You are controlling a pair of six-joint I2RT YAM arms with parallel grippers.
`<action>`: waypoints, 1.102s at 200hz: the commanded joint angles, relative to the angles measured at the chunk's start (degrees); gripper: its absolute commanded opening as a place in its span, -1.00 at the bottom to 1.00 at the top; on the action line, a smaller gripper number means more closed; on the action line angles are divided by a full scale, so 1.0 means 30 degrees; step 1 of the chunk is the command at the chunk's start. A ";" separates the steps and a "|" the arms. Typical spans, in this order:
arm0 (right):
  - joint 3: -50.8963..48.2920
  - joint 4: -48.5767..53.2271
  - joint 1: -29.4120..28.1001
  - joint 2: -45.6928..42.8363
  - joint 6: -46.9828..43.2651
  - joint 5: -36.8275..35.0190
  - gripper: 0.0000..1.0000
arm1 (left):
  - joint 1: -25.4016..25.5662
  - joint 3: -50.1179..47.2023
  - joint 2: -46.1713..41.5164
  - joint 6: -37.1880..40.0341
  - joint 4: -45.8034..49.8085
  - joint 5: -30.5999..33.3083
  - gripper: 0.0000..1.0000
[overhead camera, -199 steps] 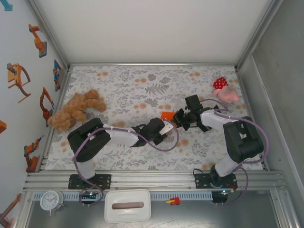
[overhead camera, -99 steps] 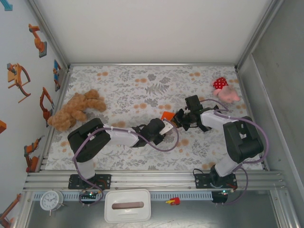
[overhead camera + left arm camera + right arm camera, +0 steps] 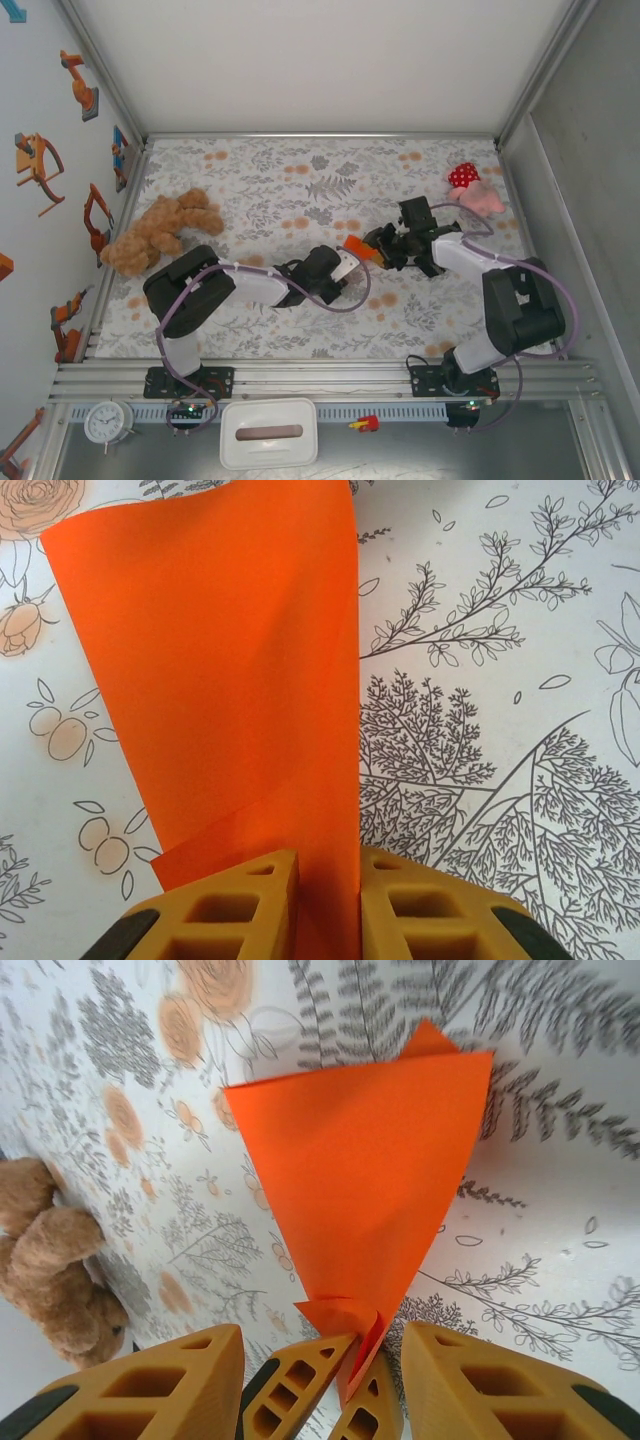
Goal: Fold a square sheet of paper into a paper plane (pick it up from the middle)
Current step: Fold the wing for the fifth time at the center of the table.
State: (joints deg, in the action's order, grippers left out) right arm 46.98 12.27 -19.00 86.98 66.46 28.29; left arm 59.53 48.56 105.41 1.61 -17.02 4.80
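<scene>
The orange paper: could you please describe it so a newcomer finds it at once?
On the floral table cover, look near its centre. The folded orange paper is between the fingers of the left hand; it is thin and plain, unlike the furry brown teddy bear.

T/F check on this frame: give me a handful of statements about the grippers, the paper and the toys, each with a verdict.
1. The left gripper is part open around the orange paper. True.
2. The paper lies flat and untouched on the table. False: it is folded and has its lower edge between the gripper's fingers, as the left wrist view shows.
3. The teddy bear sits on the right side of the table. False: it lies on the left side, near the wall.
4. The right gripper is open, its fingers spread wide. True.
5. The red polka-dot plush lies near the far right corner. True.
</scene>
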 commanded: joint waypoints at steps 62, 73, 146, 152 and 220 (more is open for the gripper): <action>-0.0700 0.1812 0.0730 -0.2634 -0.2527 -0.2412 -0.10 | -0.1205 -0.0530 0.0253 -0.2411 -0.0345 -0.3685 -0.56; -0.0911 0.1695 0.0733 -0.2919 -0.3101 -0.2650 -0.10 | -0.1363 -0.0483 0.0144 -0.3037 -0.0355 -0.4202 -0.57; -0.3496 -0.1593 0.0713 -0.4062 -0.5041 -0.1986 -0.01 | -0.1970 0.0078 0.0532 -0.7579 -0.0173 -0.6557 -0.62; -0.3663 -0.1858 0.0694 -0.3976 -0.5115 -0.1866 0.02 | -0.2050 0.0047 0.0614 -0.7820 -0.0315 -0.6716 -0.62; -0.3090 -0.2108 -0.0576 -0.2027 -0.6597 -0.1652 0.07 | -0.3138 -0.0306 0.1422 -1.0495 -0.1523 -0.9257 -0.62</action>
State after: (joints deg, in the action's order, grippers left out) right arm 35.68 6.13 -19.09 78.63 50.11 23.29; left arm 51.20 47.99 107.37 -24.97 -21.71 -18.20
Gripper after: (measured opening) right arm 0.532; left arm 0.191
